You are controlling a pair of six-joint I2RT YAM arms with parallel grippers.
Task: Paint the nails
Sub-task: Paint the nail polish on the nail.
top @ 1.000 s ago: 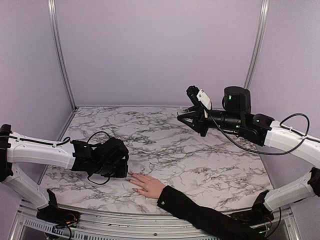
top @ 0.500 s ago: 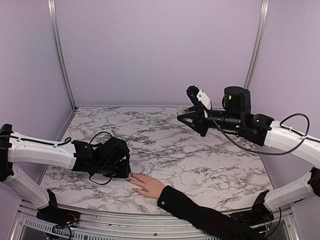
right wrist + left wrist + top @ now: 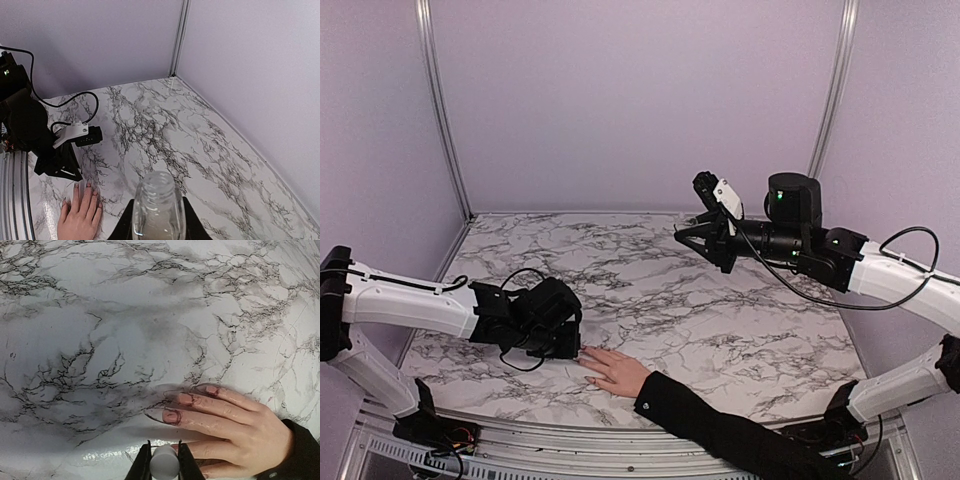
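The left pincer (image 3: 577,347), with the white cap (image 3: 164,462) in its grip, edges toward the hand (image 3: 616,371). A second ago a sliver of surface (image 3: 650,290) shows between its tip and the hand. Now that gap is closed in the top view, and the tip sits just beside the nails (image 3: 186,399). The left arm (image 3: 410,305) behind it slides the same way and drops a little lower. The cable loop (image 3: 515,272) on its wrist comes along, closer to the hand.
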